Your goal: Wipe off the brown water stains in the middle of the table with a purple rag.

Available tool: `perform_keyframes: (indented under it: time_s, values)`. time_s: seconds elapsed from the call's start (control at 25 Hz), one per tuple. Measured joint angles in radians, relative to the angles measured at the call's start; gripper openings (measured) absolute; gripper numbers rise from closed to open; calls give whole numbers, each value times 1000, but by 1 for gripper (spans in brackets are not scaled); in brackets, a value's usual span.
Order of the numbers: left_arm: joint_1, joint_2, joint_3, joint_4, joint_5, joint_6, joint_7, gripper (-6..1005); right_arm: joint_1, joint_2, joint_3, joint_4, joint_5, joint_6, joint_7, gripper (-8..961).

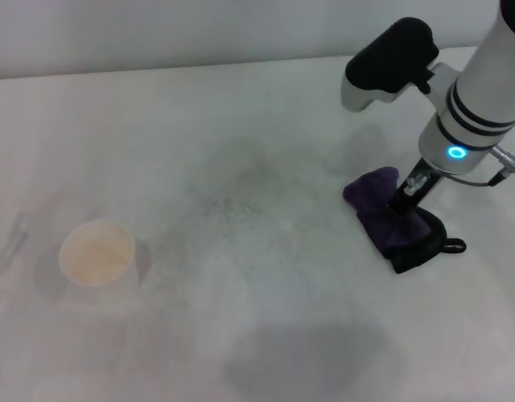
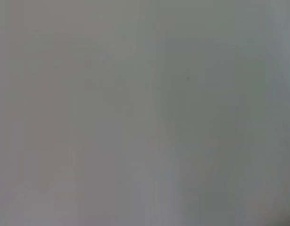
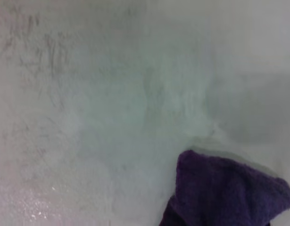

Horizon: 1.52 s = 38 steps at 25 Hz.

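On the tabletop (image 1: 240,318), the soft, limp purple rag (image 1: 391,219) was pinched mid-fold by the right hand (image 1: 405,201); its opening could not be told.

One white paper cup (image 1: 97,252) stands upright on the left side of the scene, slightly toward the near edge. Its mouth is open and faces up; the interior shows a pale tan tint. A soft shadow falls beside it on the right. A light-coloured wall (image 1: 157,33) runs along the far edge of the scene, plain and unmarked. Faint grey scuff marks (image 1: 232,205) lie at the centre, right of the cup and well apart from it.
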Motion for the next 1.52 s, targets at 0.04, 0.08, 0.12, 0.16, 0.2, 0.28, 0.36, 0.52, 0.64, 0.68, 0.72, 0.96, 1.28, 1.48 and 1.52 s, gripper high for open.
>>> perform_keyframes:
  time_s: [0.04, 0.08, 0.12, 0.16, 0.2, 0.28, 0.36, 0.52, 0.64, 0.68, 0.72, 0.96, 1.28, 1.48, 1.52]
  values:
    - [-2, 0, 0, 0, 0, 0, 0, 833, -6, 0, 8, -3, 1, -1, -4, 190]
    - [-2, 0, 0, -1, 0, -1, 0, 833, -12, -1, 20, -7, 2, -1, -11, 192]
    - [-3, 0, 0, -1, 0, -1, 1, 833, -17, -1, 38, -12, 3, -1, -19, 193]
    - [-3, 0, 0, -1, 0, -1, 1, 833, -22, 0, 61, -19, 6, 2, -32, 195]
    - [-4, 0, 0, -1, 0, -1, 1, 833, -29, 0, 88, -29, 8, 2, -45, 197]
    - [-5, 0, 0, -1, 0, -1, 1, 833, -46, 0, 142, -60, 24, 6, -72, 200]
    - [-5, 0, 0, -1, 0, 1, 1, 833, -63, -1, 212, -100, 58, 10, -109, 204]
    - [-5, 0, 0, -1, 0, 3, 1, 833, -95, -4, 415, -151, 108, 3, -202, 266]
    - [-6, 0, -2, -1, -10, 0, -1, 833, -118, -4, 560, -152, 155, -27, -286, 287]
    - [-6, 0, -3, -1, -15, -1, -2, 833, -131, -4, 600, -149, 181, -44, -318, 290]
    - [-6, 0, -3, -1, -19, -1, -3, 833, -143, -5, 632, -146, 203, -61, -346, 292]
    - [-14, -2, -4, -1, -36, -1, -5, 833, -269, -5, 752, -125, 500, -229, -621, 308]
    - [-20, -2, -7, -1, -81, -2, -3, 833, -371, -7, 905, 121, 972, -342, -1129, 329]
    - [-27, -1, -9, -3, -139, -6, 1, 834, -378, -6, 1046, 342, 1141, -348, -1449, 342]
    - [-29, -1, -9, -5, -145, -6, 2, 834, -378, -6, 1075, 386, 1172, -344, -1523, 344]
